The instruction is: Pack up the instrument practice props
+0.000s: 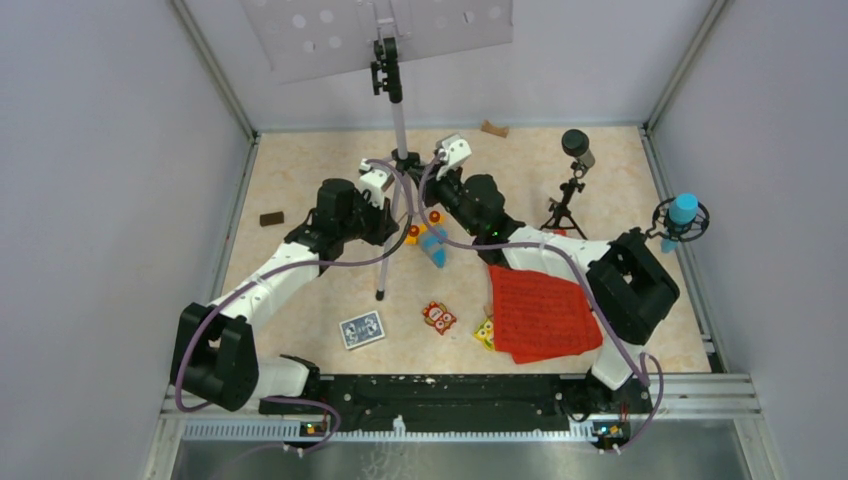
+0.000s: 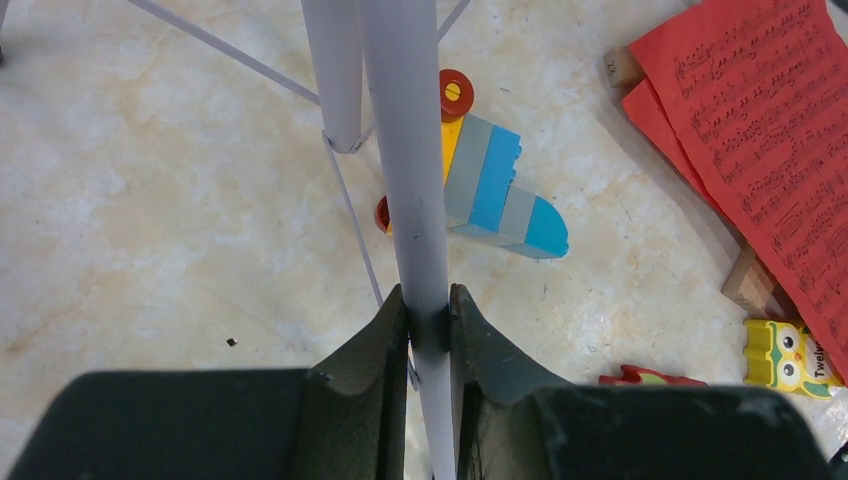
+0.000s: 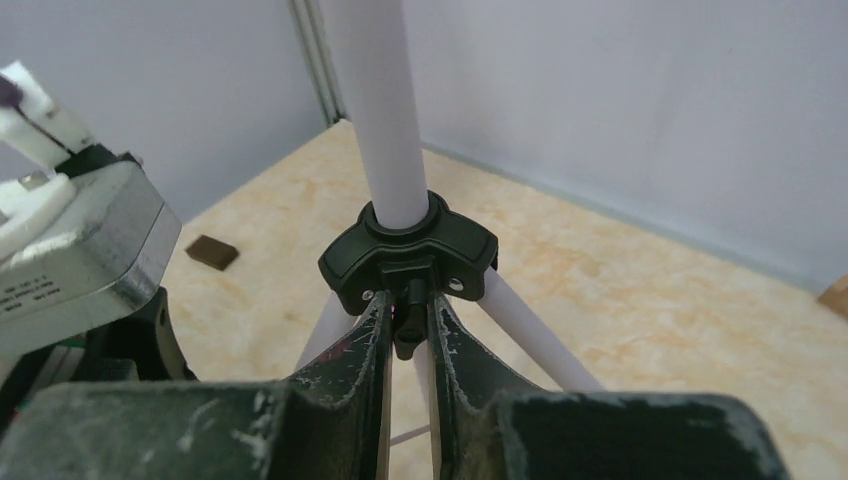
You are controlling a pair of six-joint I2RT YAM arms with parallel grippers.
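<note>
Fingers (image 2: 372, 345) pinch stand (image 2: 405, 150), above the table

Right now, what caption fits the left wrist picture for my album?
Left gripper clamps the music stand's silver tube above toy blocks.

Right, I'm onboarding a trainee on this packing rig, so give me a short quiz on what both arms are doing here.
1. True or false: the left end effector is shut on a silver tube of the music stand.
2. The right end effector pinches: A) the knob under the stand's black collar, B) the card deck, C) a toy block?
3. What colour is the microphone farthest right?
Key: 1 true; 2 A; 3 blue.
</note>
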